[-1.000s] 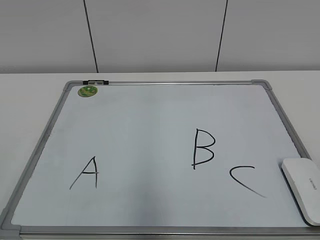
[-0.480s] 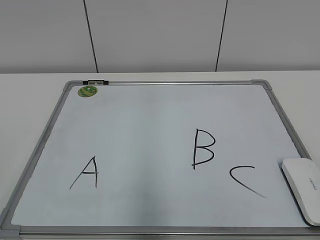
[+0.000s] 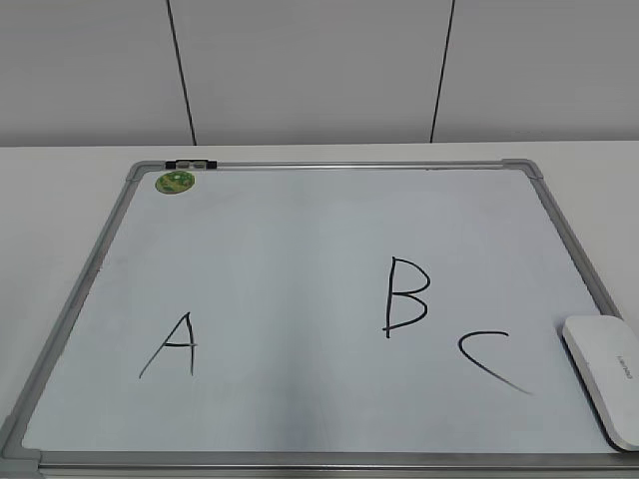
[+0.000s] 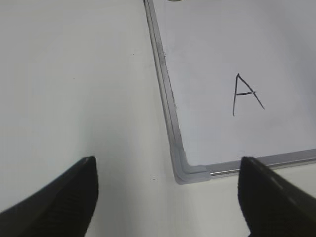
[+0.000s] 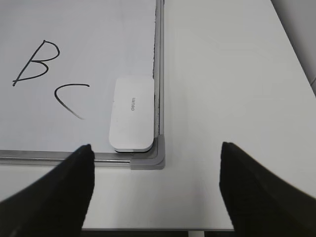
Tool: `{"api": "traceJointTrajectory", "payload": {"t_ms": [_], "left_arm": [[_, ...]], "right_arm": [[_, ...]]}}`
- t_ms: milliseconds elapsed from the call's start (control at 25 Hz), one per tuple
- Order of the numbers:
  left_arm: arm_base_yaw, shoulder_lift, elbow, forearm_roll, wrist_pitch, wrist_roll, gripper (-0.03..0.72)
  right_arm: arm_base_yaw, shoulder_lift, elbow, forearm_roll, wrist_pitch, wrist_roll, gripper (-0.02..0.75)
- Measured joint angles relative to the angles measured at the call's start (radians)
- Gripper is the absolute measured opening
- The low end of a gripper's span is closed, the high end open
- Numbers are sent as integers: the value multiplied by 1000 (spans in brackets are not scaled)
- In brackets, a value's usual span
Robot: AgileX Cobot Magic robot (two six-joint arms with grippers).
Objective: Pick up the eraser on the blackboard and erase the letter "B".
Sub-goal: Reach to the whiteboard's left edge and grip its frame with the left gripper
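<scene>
The blackboard [image 3: 300, 239] is a white board in a grey frame lying flat on the table. The black letter "B" [image 3: 405, 296] is drawn right of its middle; it also shows in the right wrist view [image 5: 37, 62]. The white eraser [image 3: 605, 376] lies in the board's near right corner, also in the right wrist view [image 5: 132, 113]. My right gripper [image 5: 156, 185] is open and empty, above the table just short of that corner. My left gripper [image 4: 168, 192] is open and empty, near the board's near left corner [image 4: 183, 169]. Neither gripper shows in the exterior view.
A black "A" [image 3: 172, 345] sits at the board's near left and a black "C" [image 3: 489, 359] between the "B" and the eraser. A round green sticker [image 3: 175, 182] is at the far left corner. The table's front edge [image 5: 158, 230] is close below the right gripper.
</scene>
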Motion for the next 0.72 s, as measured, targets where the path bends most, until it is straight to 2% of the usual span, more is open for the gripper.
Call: {"api": "traceJointTrajectory", "payload": {"t_ms": [360,560,720], "left_arm": [[0,456,-114,-26,-146,0,625],[0,707,-238,-43,-160,0,568],[0,903,-344,-45,-158,17,555]], "right_arm": [[0,0,0,0,0,0,587],[0,0,0,0,0,0,587],[0,0,0,0,0,0,587]]}}
